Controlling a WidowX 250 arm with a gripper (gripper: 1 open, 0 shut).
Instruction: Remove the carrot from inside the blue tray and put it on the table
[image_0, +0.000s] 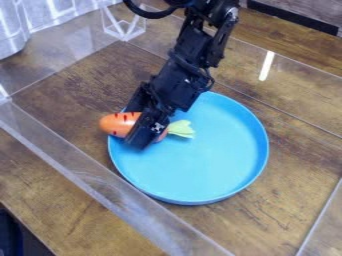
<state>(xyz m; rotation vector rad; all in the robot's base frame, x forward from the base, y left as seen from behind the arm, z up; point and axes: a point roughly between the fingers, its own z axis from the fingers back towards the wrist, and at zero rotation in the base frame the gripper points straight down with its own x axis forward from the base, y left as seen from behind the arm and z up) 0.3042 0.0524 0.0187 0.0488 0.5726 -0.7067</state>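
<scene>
The jaws (150, 118) grip the carrot (120, 124) at the blue tray's (201, 170) edge

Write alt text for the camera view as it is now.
A black robotic tool reaches down over a stubby orange toy carrot with a pale green leafy tip, at the edge of a round light-blue plastic plate on a dark brown wood-grain table.

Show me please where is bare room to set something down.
The widest bare patch on the blue tray lies right of the carrot. Table shows bare wood beyond the carrot, left of the arm, and right of the tray. It is crowded where gripper, carrot and tray's rim meet.
</scene>
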